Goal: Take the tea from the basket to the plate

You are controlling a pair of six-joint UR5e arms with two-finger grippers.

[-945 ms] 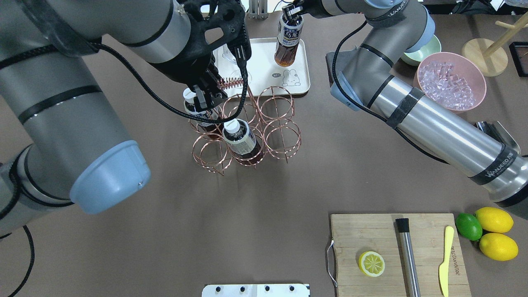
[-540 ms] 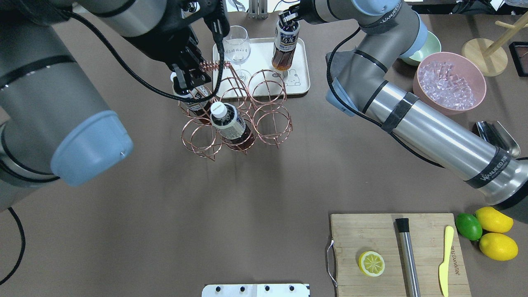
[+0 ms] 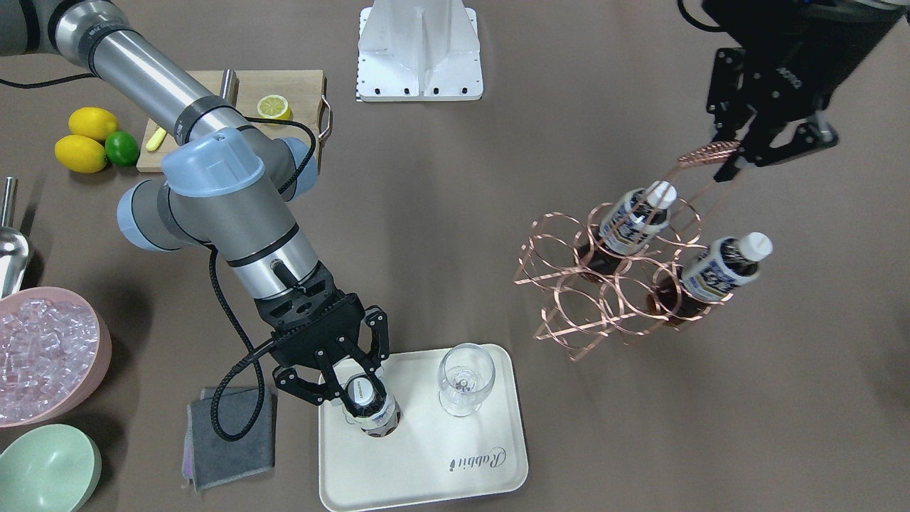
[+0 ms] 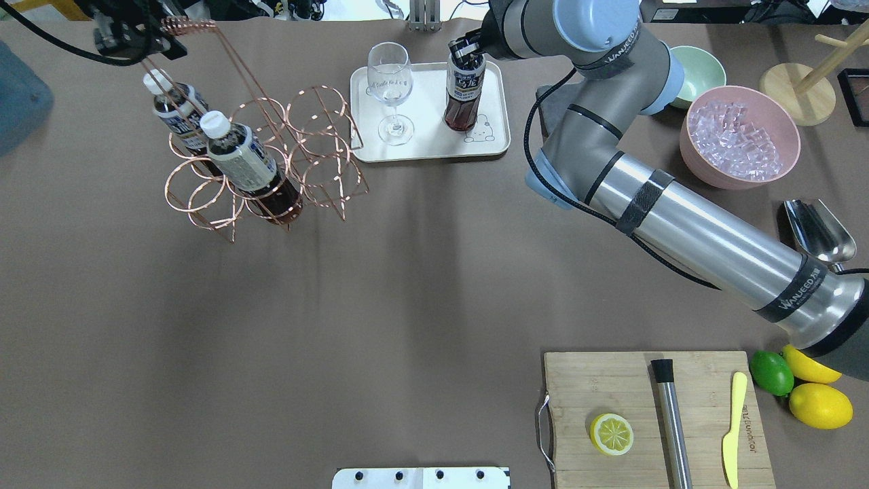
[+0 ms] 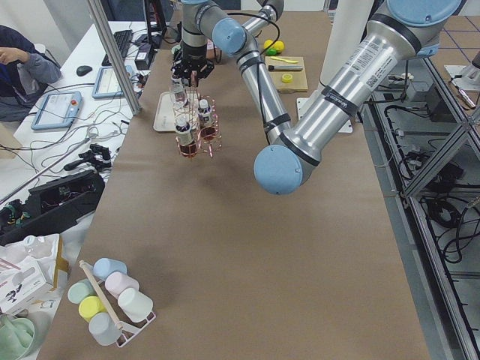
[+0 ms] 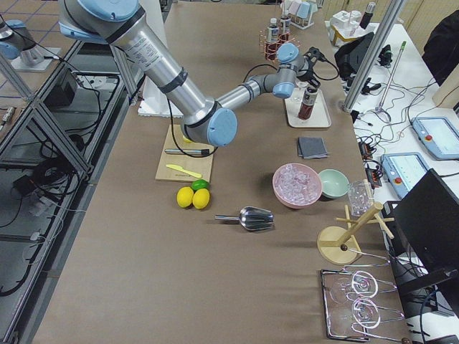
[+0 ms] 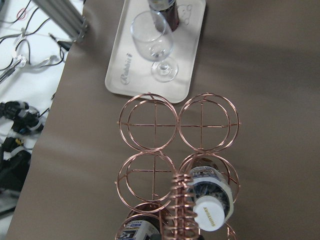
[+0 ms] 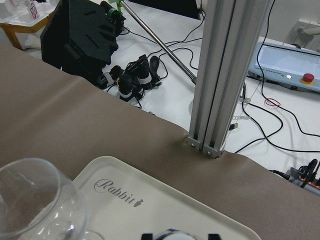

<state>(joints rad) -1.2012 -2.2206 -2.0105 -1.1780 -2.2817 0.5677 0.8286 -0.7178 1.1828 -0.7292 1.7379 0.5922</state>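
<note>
One tea bottle (image 4: 463, 95) stands upright on the cream plate (image 4: 492, 81), beside the printed bear. My right gripper (image 4: 466, 53) is opening around its cap and neck; in the front view the fingers flank the cap of the bottle (image 3: 375, 418) on the plate (image 3: 426, 462). My left gripper (image 4: 153, 41) is shut on the coiled handle (image 4: 190, 26) of the copper wire basket (image 4: 319, 142) and holds it tilted at the far left. Two more tea bottles (image 4: 180, 112) (image 4: 244, 163) lean in its rings.
A wine glass (image 4: 390, 81) stands on the plate's left half. A pink bowl of ice (image 4: 740, 132), a mint bowl (image 4: 692, 75) and a metal scoop (image 4: 818, 231) are on the right. A cutting board (image 4: 631, 387) with lemon half, muddler and knife is front right.
My left gripper has carried the basket with its two bottles far to the left, away from the plate. My right gripper has brought its bottle from tilted to upright on the plate.
</note>
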